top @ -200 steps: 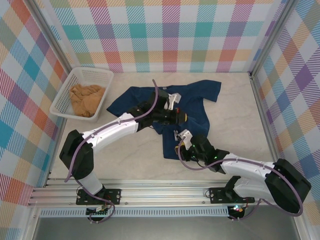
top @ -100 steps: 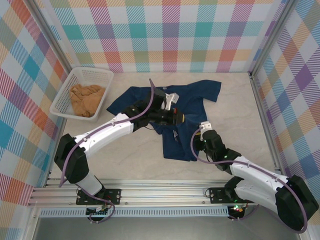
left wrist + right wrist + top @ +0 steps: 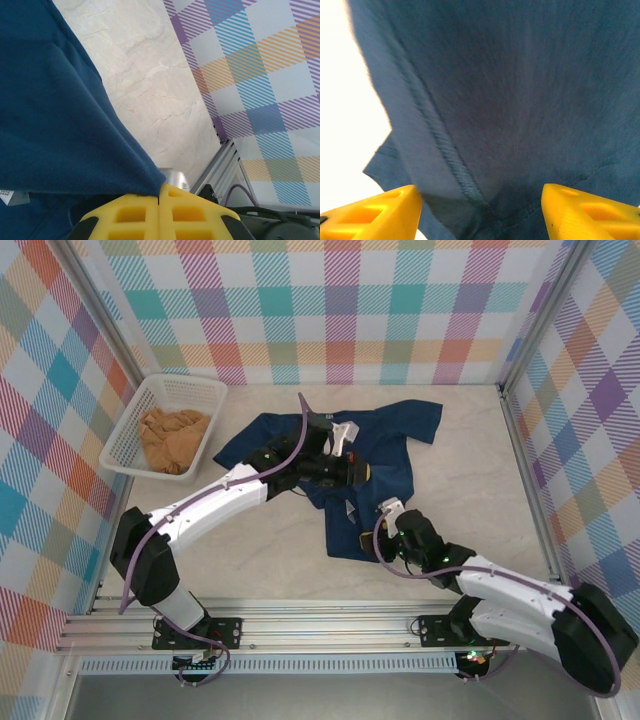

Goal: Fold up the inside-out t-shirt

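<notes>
Fold in hand: t-shirt (image 3: 385,435) on table (image 3: 480,470), centre toward far edge, raised ply clamped in left gripper (image 3: 159,192), right gripper (image 3: 481,202) spread wide at near hem, gripping nothing; next probably calls for closing on that hem

place: robot lab cell | cues: plaid walls (image 3: 340,310), aluminium rail (image 3: 330,625), tabletop (image 3: 470,470)

- Overhead: bright, even light from above; the pale marbled tabletop (image 3: 480,440) carries faint, soft shadows; sharp throughout.
- Right wrist: left edge burnt out white; the dark navy cloth t-shirt (image 3: 520,100) close, dim, slightly blurred.
- Left wrist: clear, evenly lit.
</notes>
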You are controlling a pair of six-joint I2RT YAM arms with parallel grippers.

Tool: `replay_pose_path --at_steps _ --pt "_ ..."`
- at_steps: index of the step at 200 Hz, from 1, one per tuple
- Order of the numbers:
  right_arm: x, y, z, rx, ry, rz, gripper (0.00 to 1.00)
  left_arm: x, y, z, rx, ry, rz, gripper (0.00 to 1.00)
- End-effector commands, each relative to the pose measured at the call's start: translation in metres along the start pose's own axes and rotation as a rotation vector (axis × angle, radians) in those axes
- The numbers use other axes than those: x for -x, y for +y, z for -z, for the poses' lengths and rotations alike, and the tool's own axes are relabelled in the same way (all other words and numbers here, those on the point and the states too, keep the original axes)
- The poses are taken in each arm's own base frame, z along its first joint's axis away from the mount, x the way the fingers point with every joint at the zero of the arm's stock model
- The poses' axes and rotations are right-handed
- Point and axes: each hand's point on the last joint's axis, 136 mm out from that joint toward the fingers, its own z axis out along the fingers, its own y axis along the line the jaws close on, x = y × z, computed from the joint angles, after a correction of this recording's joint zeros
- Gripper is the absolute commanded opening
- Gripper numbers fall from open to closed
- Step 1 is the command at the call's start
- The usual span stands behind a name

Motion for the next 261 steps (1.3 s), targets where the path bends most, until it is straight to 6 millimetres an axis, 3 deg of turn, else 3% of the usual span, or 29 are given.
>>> replay_pose_path --at_steps 1,26,43,90,135,165,195,225,248,261 --pt "0.015 -0.01 -0.008 -0.098 -0.029 -0.004 0.62 0.007 -0.007 0.001 -0.007 -0.014 -0.013 0.0" --pt "0.019 -0.038 0.001 -0.263 -0.041 -0.055 0.35 0.006 -0.002 0.002 0.018 -0.017 -0.014 0.0" --pt "0.019 -0.047 0.012 -0.303 -0.052 -0.094 0.25 0.006 0.002 0.002 0.04 -0.021 -0.018 0.0" --pt "0.02 -0.066 0.039 -0.357 -0.07 -0.187 0.2 0.011 0.013 0.001 0.089 -0.038 -0.028 0.0" --pt "0.03 -0.091 0.054 -0.389 -0.079 -0.292 0.0 0.006 0.02 -0.006 0.099 -0.017 -0.036 0.0" --pt "0.046 -0.112 0.071 -0.394 -0.108 -0.381 0.0 0.004 0.038 -0.027 0.144 0.008 -0.056 0.0" --pt "0.051 -0.13 0.077 -0.349 -0.082 -0.512 0.0 0.018 0.068 -0.066 0.228 0.012 -0.069 0.0" --pt "0.048 -0.144 0.068 -0.301 -0.038 -0.629 0.0 0.043 0.088 -0.098 0.265 -0.006 -0.072 0.13" --pt "0.057 -0.15 0.061 -0.27 -0.03 -0.66 0.0 0.044 0.096 -0.096 0.291 -0.008 -0.096 0.36" --pt "0.061 -0.151 0.056 -0.252 -0.018 -0.667 0.0 0.033 0.094 -0.09 0.272 -0.009 -0.097 0.48"
